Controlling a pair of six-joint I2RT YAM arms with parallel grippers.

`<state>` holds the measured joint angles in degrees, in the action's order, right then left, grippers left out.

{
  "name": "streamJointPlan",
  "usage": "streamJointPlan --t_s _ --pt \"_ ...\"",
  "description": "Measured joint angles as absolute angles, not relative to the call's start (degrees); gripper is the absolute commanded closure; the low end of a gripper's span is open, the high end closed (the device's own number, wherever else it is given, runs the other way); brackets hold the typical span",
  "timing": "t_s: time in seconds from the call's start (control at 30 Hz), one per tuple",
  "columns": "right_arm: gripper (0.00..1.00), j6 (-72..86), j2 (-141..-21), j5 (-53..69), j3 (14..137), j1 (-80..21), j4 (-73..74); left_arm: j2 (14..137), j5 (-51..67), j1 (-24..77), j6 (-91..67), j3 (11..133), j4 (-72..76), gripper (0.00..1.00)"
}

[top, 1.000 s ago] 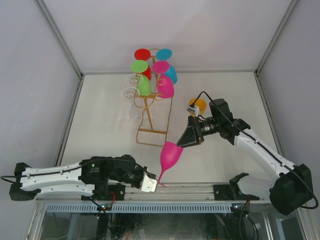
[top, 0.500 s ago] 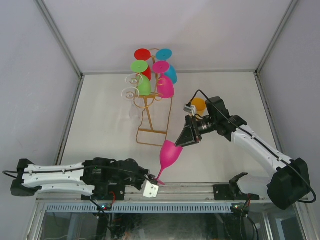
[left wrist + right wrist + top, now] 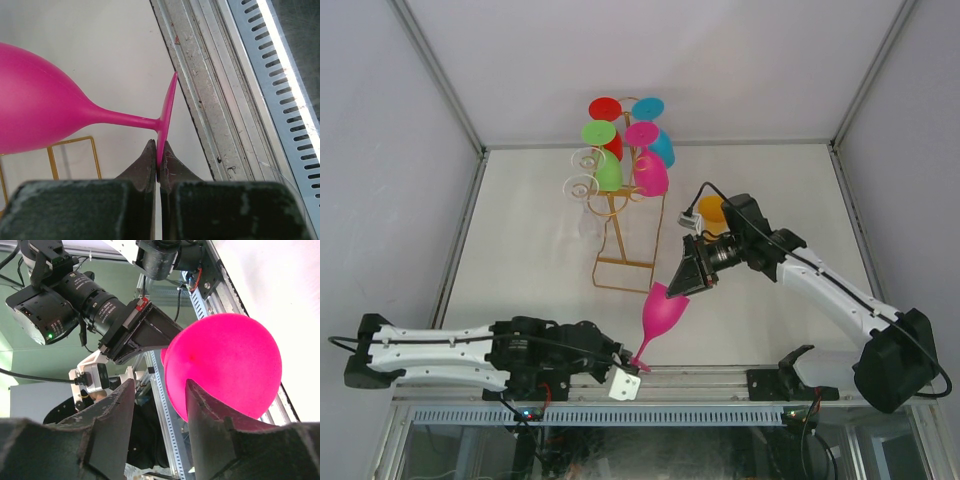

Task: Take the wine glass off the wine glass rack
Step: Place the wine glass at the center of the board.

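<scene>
Top external view: pink wine glass point(image 3: 660, 314) is off the wine glass rack point(image 3: 625, 262), tilted over the tabletop point(image 3: 530, 240) nr the front rail point(image 3: 720, 375), bowl high, foot low. Left end effector point(image 3: 631, 370) is clamped on the foot's edge; on left wrist cam its fingers point(image 3: 147, 162) pinch it tight. Right end effector point(image 3: 684, 284) sits at the bowl rim, fingers apart w/ the bowl's edge btwn them; can't tell if touching. Other coloured glasses point(image 3: 620, 150) hang on the rack.
</scene>
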<state>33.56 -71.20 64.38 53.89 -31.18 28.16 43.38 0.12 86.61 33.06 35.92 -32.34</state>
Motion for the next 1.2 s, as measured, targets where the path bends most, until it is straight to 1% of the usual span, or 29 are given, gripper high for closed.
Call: streamJointPlan --t_s 0.23,0.3,0.37,0.43,0.5,0.57,0.7,0.77,0.87,0.93,0.97,1.0,1.03,1.07,1.2 --pt "0.62 32.97 -71.7 66.0 56.18 -32.45 28.42 43.83 -1.17 87.64 33.19 36.99 -32.14 1.0" --pt "0.68 32.27 -71.9 66.08 56.8 -33.21 29.17 43.83 -1.52 87.74 33.23 36.99 -32.16 1.0" --pt "0.77 31.68 -71.9 66.08 56.88 -33.85 29.95 43.81 -1.98 87.99 33.52 36.99 -32.05 1.0" --pt "0.82 31.29 -71.92 66.02 56.88 -34.0 30.7 43.81 -2.33 88.09 33.61 36.99 -32.1 1.0" --pt "0.9 31.0 -71.9 65.8 56.88 -34.0 31.05 43.75 -2.66 88.18 33.54 36.99 -32.08 1.0" --pt "1.0 30.79 -71.9 65.58 56.88 -34.09 31.18 43.46 -2.9 88.25 33.39 36.99 -32.1 0.97" --pt "1.0 30.7 -71.66 64.79 56.99 -34.13 30.96 42.26 -2.9 88.4 31.59 36.97 -32.18 0.85" --pt "1.0 31.07 -70.87 64.05 57.08 -34.33 30.74 41.71 -3.27 88.38 30.28 36.95 -32.12 0.74" --pt "1.0 31.48 -69.41 62.96 57.08 -34.85 30.68 40.82 -4.14 88.31 28.4 36.58 -31.35 0.6" --pt "1.0 31.75 -68.45 62.15 57.08 -35.33 30.68 40.12 -4.43 88.25 27.11 36.21 -30.48 0.57" --pt "1.0 31.9 -68.1 61.73 57.06 -35.53 30.7 39.83 -4.45 88.2 26.55 36.01 -29.91 0.54" --pt "1.0 31.94 -67.83 61.3 57.06 -35.73 30.7 39.59 -4.47 88.23 26.06 35.75 -29.43 0.38" --pt "1.0 31.99 -67.48 60.47 57.08 -36.03 30.72 39.38 -4.6 88.23 25.82 35.51 -29.06 0.25" --pt "1.0 31.99 -67.18 59.81 57.08 -36.23 30.74 39.29 -4.69 88.2 25.76 35.31 -28.8 0.2" --pt "1.0 31.75 -65.01 55.24 57.08 -37.04 31.77 38.52 -4.99 88.2 23.49 34.2 -27.44 0.13"
